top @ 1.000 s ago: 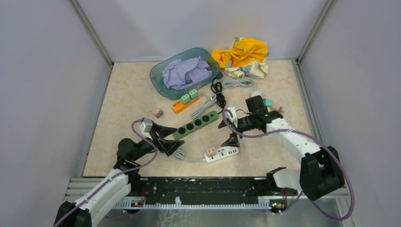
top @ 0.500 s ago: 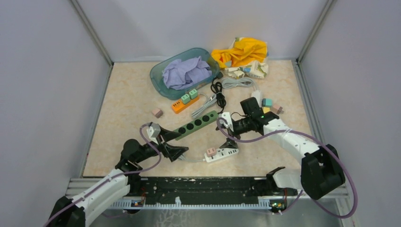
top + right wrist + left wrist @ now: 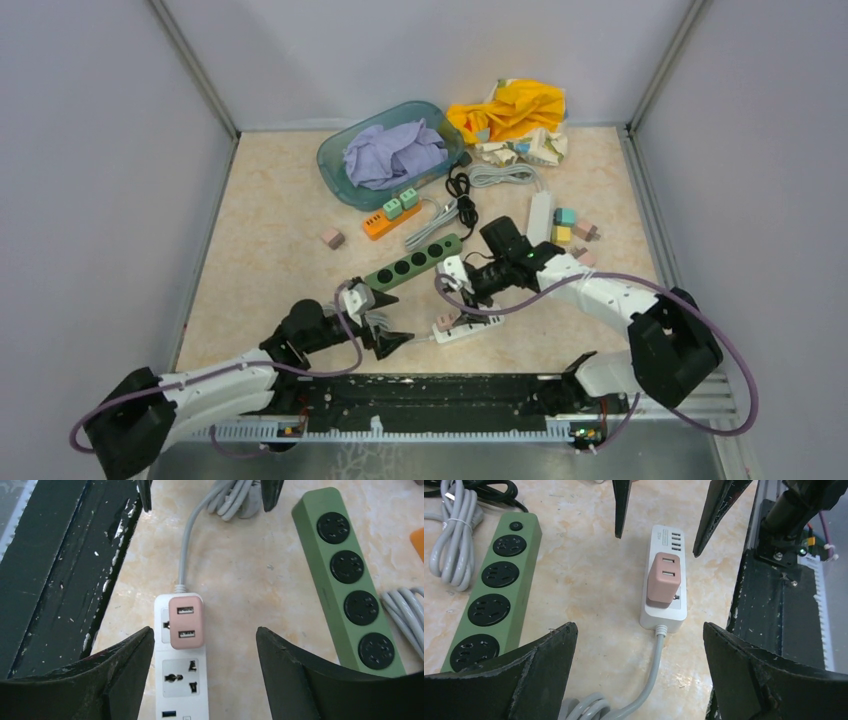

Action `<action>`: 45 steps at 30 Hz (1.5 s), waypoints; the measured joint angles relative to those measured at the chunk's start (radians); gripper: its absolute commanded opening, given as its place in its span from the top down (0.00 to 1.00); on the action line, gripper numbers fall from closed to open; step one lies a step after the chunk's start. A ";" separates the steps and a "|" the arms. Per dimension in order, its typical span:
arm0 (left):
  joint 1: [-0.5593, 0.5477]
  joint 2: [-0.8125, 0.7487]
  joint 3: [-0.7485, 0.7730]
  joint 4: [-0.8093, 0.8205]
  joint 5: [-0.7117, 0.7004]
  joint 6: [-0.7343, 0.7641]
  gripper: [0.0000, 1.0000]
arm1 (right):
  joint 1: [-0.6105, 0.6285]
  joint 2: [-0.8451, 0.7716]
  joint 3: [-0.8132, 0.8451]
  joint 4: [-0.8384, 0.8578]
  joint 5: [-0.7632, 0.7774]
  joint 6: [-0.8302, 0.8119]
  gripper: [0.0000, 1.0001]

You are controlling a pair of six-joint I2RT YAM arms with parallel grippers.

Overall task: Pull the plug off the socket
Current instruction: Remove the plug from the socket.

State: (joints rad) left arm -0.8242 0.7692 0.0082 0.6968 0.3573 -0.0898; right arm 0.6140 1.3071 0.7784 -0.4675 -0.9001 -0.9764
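Two grippers face one white power strip point(image 3: 480, 322) near the table's front edge.

Top view: my left gripper point(image 3: 388, 334) sits at the strip's cord end and my right gripper point(image 3: 460, 288) above the pink plug. The pink plug point(image 3: 446, 320) is seated in the strip.

Left wrist view: my left fingers are spread wide and touch nothing. The strip is centred in the gap, probably so I can pin it down.

Right wrist view: my right fingers stand apart on either side of the plug, clear of it and lined up for the pull. A green power strip point(image 3: 350, 575) lies alongside with nothing plugged in.
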 measured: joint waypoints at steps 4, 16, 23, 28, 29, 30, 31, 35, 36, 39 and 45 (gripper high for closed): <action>-0.083 0.079 0.000 0.027 -0.071 0.063 0.00 | 0.070 0.033 0.000 0.011 0.042 -0.008 0.38; -0.232 0.378 0.001 0.284 -0.261 0.201 0.00 | 0.185 0.096 0.001 0.011 0.151 -0.061 0.78; -0.285 0.592 0.050 0.421 -0.264 0.243 0.04 | 0.189 0.095 0.002 0.013 0.164 -0.056 0.94; -0.293 0.736 0.098 0.517 -0.263 0.240 0.11 | 0.189 0.095 0.003 0.018 0.170 -0.033 0.97; -0.293 0.780 0.113 0.542 -0.260 0.239 0.12 | 0.189 0.095 0.004 0.019 0.171 -0.027 0.98; -0.293 0.788 0.115 0.546 -0.260 0.239 0.12 | 0.189 0.095 0.004 0.020 0.172 -0.024 0.98; -0.293 0.810 0.120 0.563 -0.257 0.236 0.14 | 0.189 0.095 0.005 0.021 0.174 -0.018 0.99; -0.293 0.908 0.131 0.660 -0.244 0.216 0.22 | 0.188 0.095 0.008 0.020 0.184 -0.001 0.99; -0.294 0.926 0.131 0.678 -0.242 0.213 0.23 | 0.188 0.095 0.008 0.021 0.184 0.002 0.99; -0.294 0.985 0.134 0.733 -0.234 0.196 0.23 | 0.180 0.095 0.008 0.023 0.183 0.012 1.00; -0.294 1.066 0.155 0.787 -0.225 0.179 0.28 | 0.168 0.095 0.008 0.026 0.179 0.027 1.00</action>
State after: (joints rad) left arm -1.1179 1.8355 0.1635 1.4841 0.1322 0.0887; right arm 0.7822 1.4025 0.7868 -0.4416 -0.7208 -0.9493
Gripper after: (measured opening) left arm 0.760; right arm 0.316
